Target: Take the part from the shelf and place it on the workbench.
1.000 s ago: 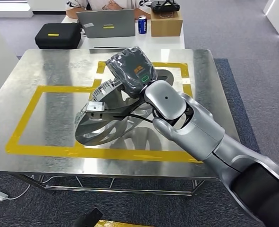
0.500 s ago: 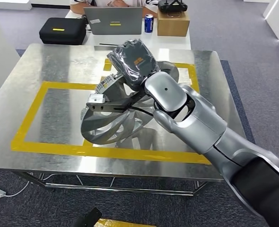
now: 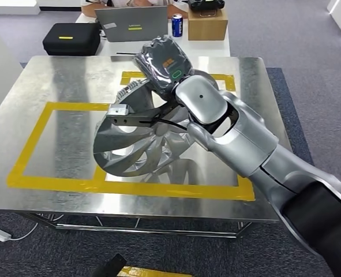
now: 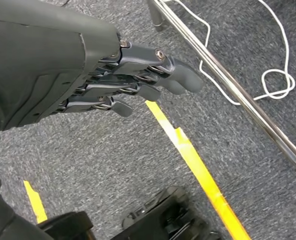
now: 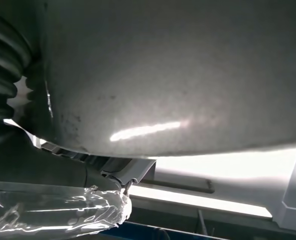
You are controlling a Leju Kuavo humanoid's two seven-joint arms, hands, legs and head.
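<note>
Part [image 3: 129, 147] is hanging in my right hand [image 3: 166, 66] — long axis slanting toward the workbench's [image 3: 37, 86] front edge — left hand [image 4: 138, 75] idling empty.

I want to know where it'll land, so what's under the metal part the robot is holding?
Under the metal part lies the steel workbench and its yellow tape outline. The surface directly beneath is hidden by the part.

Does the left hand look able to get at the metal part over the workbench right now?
Probably not as it hangs. The left hand is low beside the table's lower rail, fingers apart and empty, while the right hand holds the metal part above the workbench.
</note>
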